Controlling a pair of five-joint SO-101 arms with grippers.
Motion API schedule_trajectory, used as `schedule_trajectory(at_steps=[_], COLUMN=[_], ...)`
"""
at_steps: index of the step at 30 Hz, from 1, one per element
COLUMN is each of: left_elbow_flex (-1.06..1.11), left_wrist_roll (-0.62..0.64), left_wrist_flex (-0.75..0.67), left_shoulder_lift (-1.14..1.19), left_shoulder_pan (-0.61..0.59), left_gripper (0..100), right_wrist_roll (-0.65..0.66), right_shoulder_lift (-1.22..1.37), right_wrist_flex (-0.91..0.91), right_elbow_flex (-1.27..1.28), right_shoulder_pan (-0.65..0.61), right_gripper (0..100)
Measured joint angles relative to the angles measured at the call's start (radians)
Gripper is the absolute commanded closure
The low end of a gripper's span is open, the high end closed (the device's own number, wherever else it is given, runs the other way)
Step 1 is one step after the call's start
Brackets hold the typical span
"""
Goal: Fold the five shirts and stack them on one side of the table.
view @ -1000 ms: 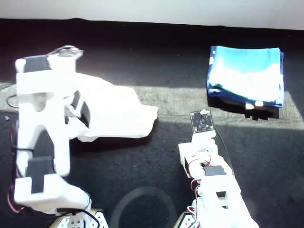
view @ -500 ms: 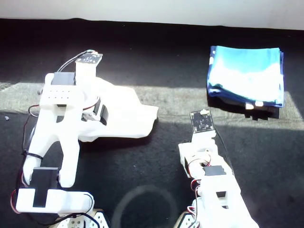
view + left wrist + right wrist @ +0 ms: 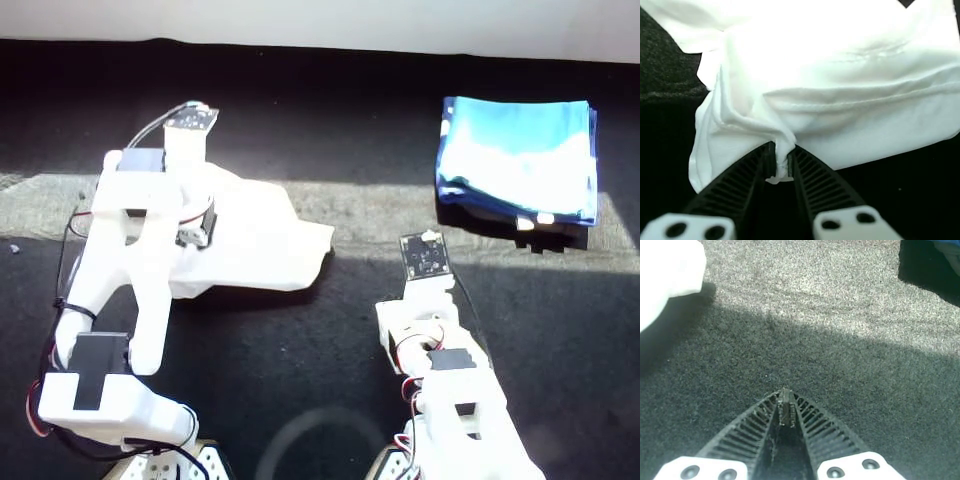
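The white shirt (image 3: pixel 262 240) lies rumpled at centre left of the high view, its outline hardly altered while the left arm (image 3: pixel 140 260) has dropped low over it. The left gripper (image 3: pixel 782 161) now pinches a puckered fold of its hem, so a fold looks ready to begin. The cloth is thin and limp on the coarse dark table cover (image 3: pixel 850 315); the right gripper (image 3: pixel 785 405), pressed together on nothing, keeps still at lower centre, and the flat, square blue stack (image 3: pixel 518 160) sits at upper right.
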Motion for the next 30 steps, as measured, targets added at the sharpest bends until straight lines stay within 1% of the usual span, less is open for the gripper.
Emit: schedule_trajectory(at_steps=[4, 9, 11, 13, 15, 19, 20, 23, 25, 30], left_elbow_flex=[-0.064, -0.193, -0.259, -0.331, -0.397, -0.514, -0.537, -0.571, -0.574, -0.574], left_wrist_roll=[0.0, 0.0, -0.003, -0.003, -0.003, -0.003, -0.003, -0.032, -0.069, -0.098], left_wrist_flex=[0.054, 0.184, 0.241, 0.281, 0.304, 0.308, 0.308, 0.308, 0.308, 0.308], left_shoulder_lift=[0.0, 0.0, 0.0, 0.0, 0.0, 0.008, 0.012, 0.014, 0.014, 0.014], left_shoulder_pan=[0.0, 0.0, -0.018, -0.06, -0.12, -0.267, -0.304, -0.387, -0.417, -0.489], left_gripper=[99, 99, 99, 99, 99, 99, 99, 99, 99, 99], right_wrist_roll=[0.0, 0.0, 0.0, 0.0, 0.0, -0.071, -0.084, -0.1, -0.106, -0.106], right_shoulder_lift=[0.0, 0.0, 0.0, 0.0, 0.0, 0.029, 0.057, 0.17, 0.265, 0.545], right_wrist_flex=[0.0, 0.0, 0.0, 0.005, 0.052, 0.239, 0.287, 0.411, 0.46, 0.485], right_elbow_flex=[0.0, 0.0, 0.0, 0.0, -0.021, -0.196, -0.259, -0.453, -0.572, -0.852], right_shoulder_pan=[0.0, 0.0, 0.0, 0.0, 0.0, -0.003, -0.018, -0.129, -0.242, -0.497], right_gripper=[98.2, 98.2, 98.1, 96.2, 95.3, 94.3, 92.2, 81.5, 75.6, 74.9])
